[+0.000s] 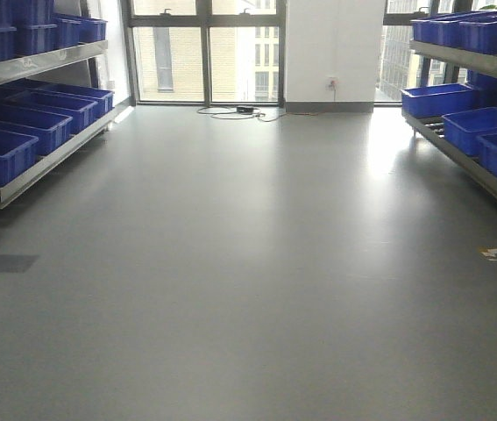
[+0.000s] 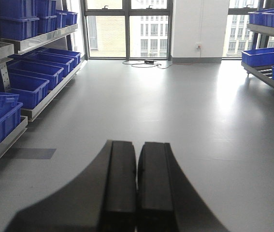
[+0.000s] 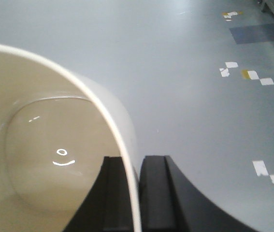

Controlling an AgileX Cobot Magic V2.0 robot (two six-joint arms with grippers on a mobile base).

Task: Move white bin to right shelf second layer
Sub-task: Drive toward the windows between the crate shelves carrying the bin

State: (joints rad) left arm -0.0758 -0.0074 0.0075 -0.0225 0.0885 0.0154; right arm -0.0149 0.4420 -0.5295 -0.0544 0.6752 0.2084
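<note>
closest to you, the left gripper (image 2: pixel 137 193) shows its two black fingers pressed flat together with nothing between them, hanging over the bare grey floor (image 2: pixel 175 111). the right gripper (image 3: pixel 139 193) is pinched on the wall of the white bin (image 3: pixel 40 135): one finger sits inside the tub and the other outside, with the thin rim running up between them. the bin hangs above the floor. it is glossy cream-white and smooth inside, with a curved rim and a rounded base that catches a small ring of light. you see it only in the right wrist view.

in the front view, the left rack (image 1: pixel 38 66) carries blue crates (image 1: pixel 7 149) on its levels. at the far end stand windows (image 1: pixel 204 53) and a white wall panel (image 1: pixel 331 48), with a dark cable (image 1: pixel 239 111) on the floor below the glass. the right shelf (image 1: pixel 472 61) shows two levels, and right-hand crates (image 1: pixel 480 127) fill the parts you can see. white tape marks (image 3: pixel 252 75) dot the floor on the right.
</note>
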